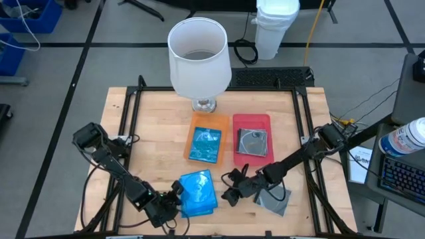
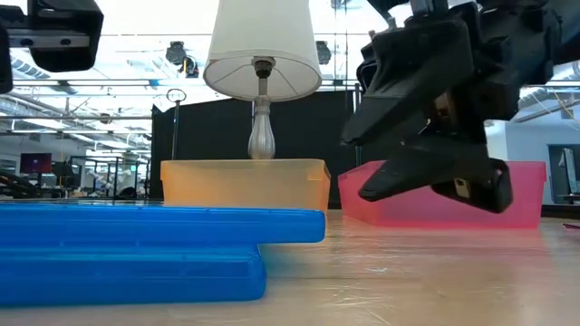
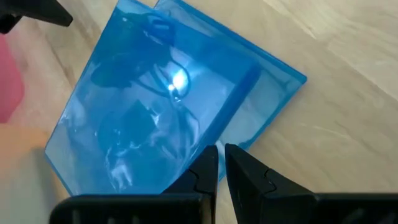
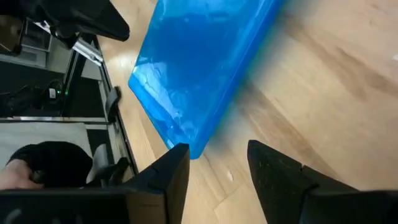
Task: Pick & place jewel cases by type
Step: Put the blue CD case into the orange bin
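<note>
Sorting by colour: blue stack next, nothing gripped.
Your right gripper (image 1: 230, 192) hovers, jaws parted and empty, just beside the blue stack (image 1: 198, 192), which lies nearer you than the orange tray (image 1: 196, 121) holding a blue case (image 1: 205, 144); the grey case (image 1: 252, 142) sits in the red tray (image 1: 261, 119) beside it. Left gripper (image 3: 221, 163), nearly clenched, hovers above the stack's edge. No readable labels.
</note>
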